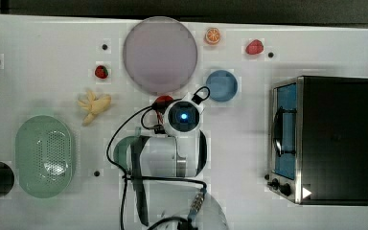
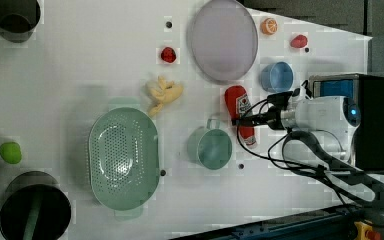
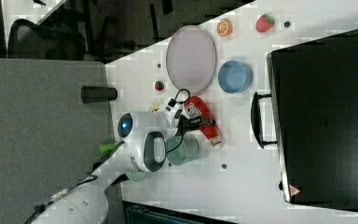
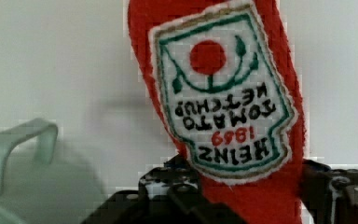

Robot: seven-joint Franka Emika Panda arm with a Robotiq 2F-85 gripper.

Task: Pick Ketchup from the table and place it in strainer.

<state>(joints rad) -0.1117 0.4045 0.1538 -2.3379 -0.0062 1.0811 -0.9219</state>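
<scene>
So the slim red plush Ketchup bottle with the white label point(image 2: 240, 114) is lying flat on the white table point(image 2: 80, 60), between the big grey-lilac round plate point(image 2: 223, 40) and the small round green cup point(image 2: 210, 147). The black gripper point(image 4: 247, 196) is sitting down around the bottle's narrower part, one finger point(image 4: 168, 191) on each side of the red body, and it's actually squeezing it. The pale mint-green perforated oval strainer point(image 2: 124, 158) is sitting well apart, off to the left view's left.
</scene>
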